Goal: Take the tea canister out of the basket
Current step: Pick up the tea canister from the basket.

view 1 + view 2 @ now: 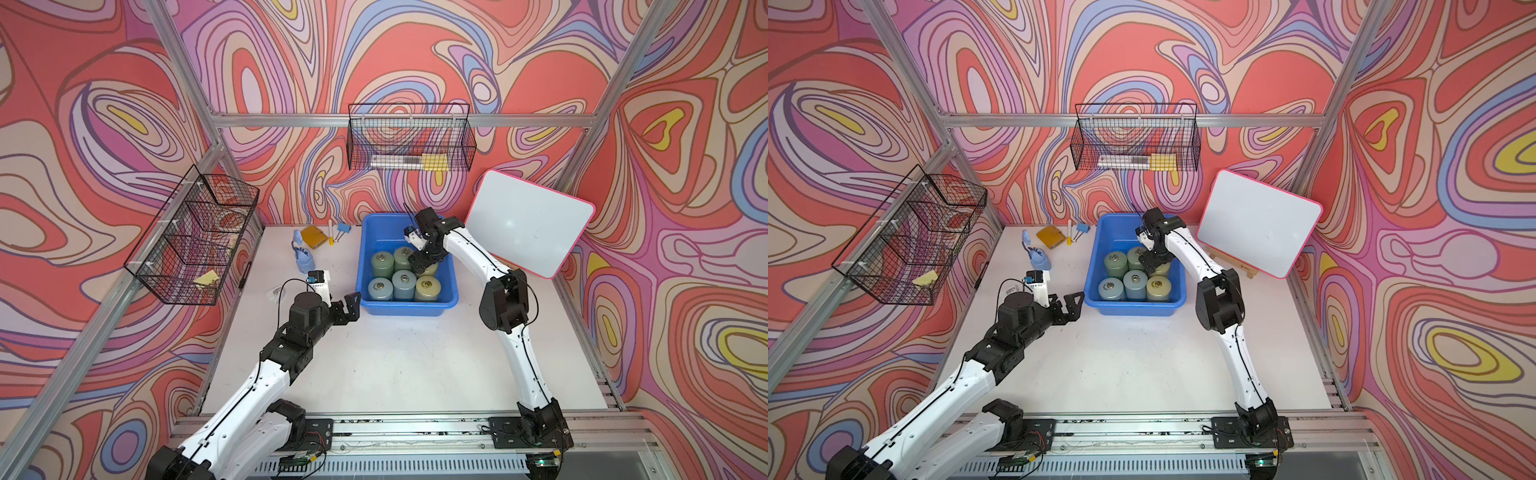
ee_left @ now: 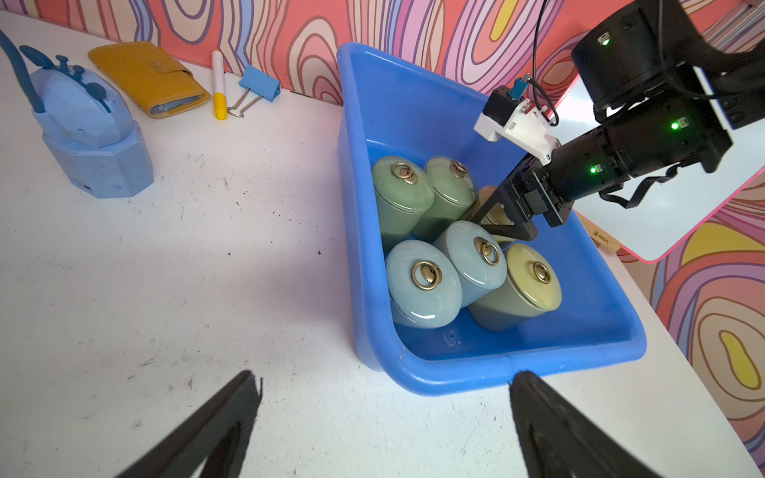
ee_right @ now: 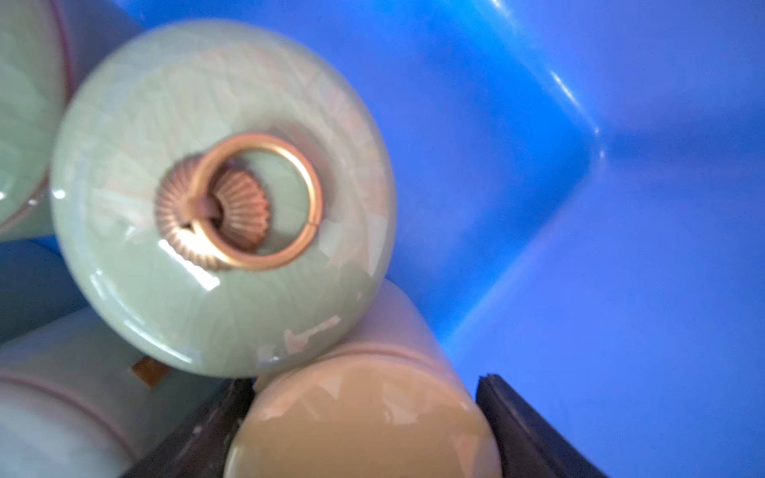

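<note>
The bright blue basket (image 1: 409,309) (image 1: 1133,311) stands at the back middle of the table, with several lidded tea canisters upright inside. My right gripper (image 1: 426,264) (image 1: 1152,264) reaches down into its far right part. In the right wrist view the jaws stand on either side of a tan-yellow tea canister (image 3: 364,430), and my right gripper (image 3: 366,383) is starting to close on it. A pale green canister (image 3: 223,198) with a brass ring presses against it. My left gripper (image 1: 351,305) (image 2: 385,385) hovers open and empty just off the basket's near left corner (image 2: 455,378).
Two green canisters (image 1: 382,262), two blue ones (image 1: 380,289) and two yellowish ones (image 1: 428,286) crowd the basket. A whiteboard (image 1: 530,222) leans at the right. A blue device (image 1: 303,257), yellow wallet (image 1: 313,237), marker (image 1: 331,232) and binder clip (image 1: 343,228) lie at the back left. Wire baskets (image 1: 409,139) (image 1: 195,237) hang on the walls.
</note>
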Controlling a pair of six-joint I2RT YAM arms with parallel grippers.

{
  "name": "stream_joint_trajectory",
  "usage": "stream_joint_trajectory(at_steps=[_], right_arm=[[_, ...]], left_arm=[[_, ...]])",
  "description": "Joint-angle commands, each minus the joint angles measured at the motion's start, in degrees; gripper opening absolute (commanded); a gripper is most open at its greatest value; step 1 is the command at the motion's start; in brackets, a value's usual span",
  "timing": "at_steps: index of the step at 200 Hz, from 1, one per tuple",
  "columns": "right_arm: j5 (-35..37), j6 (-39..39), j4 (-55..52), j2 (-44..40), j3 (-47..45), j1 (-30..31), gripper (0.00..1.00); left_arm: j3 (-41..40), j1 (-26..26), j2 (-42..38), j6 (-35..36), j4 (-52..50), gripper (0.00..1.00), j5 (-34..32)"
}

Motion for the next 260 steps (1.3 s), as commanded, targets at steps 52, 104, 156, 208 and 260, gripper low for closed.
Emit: stream_joint_trajectory(at_steps=[52,104,156,208,260], right_arm=[[0.71,2.94,-2.58,0.18,0.30,-0.71,0.65],[2.11,4.44,-0.96,-3.18,0.69,-0.56,0.61],[3.50,5.25,-0.31,-6.73,0.69,-0.23,0.60],[4.40,5.59,-0.21,-8.82,0.98,-0.12,0.60],[3.58,6.02,-0.30,-10.83,1.06,0.01,0.60]], left_arm=[[-0.57,-0.23,-0.03,0.85,1.16,0.99,-0.08],[-0.57,-0.17,-0.03,0.89,1.13,0.99,-0.34],[-0.57,-0.21,-0.12,0.83,1.01,0.99,-0.28],[-0.56,-0.23,-0.12,0.84,1.05,0.99,-0.49],[-0.57,-0.21,-0.17,0.78,0.95,0.99,-0.79]])
